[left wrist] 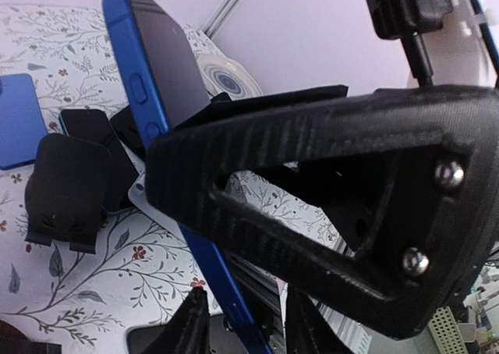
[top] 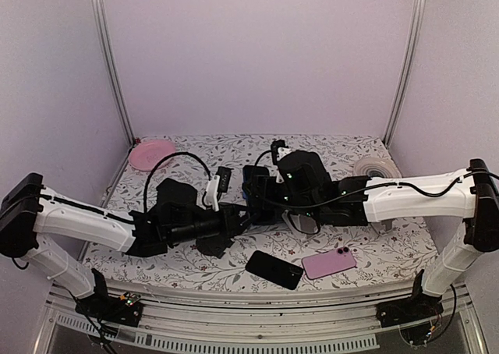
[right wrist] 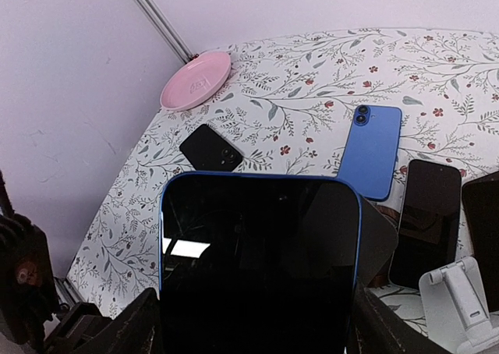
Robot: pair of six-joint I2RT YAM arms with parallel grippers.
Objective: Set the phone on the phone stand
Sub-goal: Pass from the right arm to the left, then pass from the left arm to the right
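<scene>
A blue-framed phone (right wrist: 261,260) was held clear of the floral-covered table (right wrist: 312,73), with its dark screen turned to the right wrist camera. Its long edges were clamped between the fingers of the right gripper (right wrist: 257,311). The left gripper (left wrist: 248,321) was placed at the same phone, with one finger seen on each side of its blue edge. Those fingers were not yet pressed against it. In the top view both arms were seen meeting over the middle of the table. The white phone stand (right wrist: 461,295) was seen on the cloth near the held phone and apart from it, so the phone was not yet set on it. A second blue phone (right wrist: 373,150) was laid back-up beyond the stand, with a dark-screened phone (right wrist: 425,221) just beside it. A black phone (right wrist: 210,149) was laid nearer the pink plate (right wrist: 196,79) at the table's corner. A pink phone (top: 329,263) and another black handset (top: 274,269) were laid side by side near the front edge. A round plate was seen by the right wall.
</scene>
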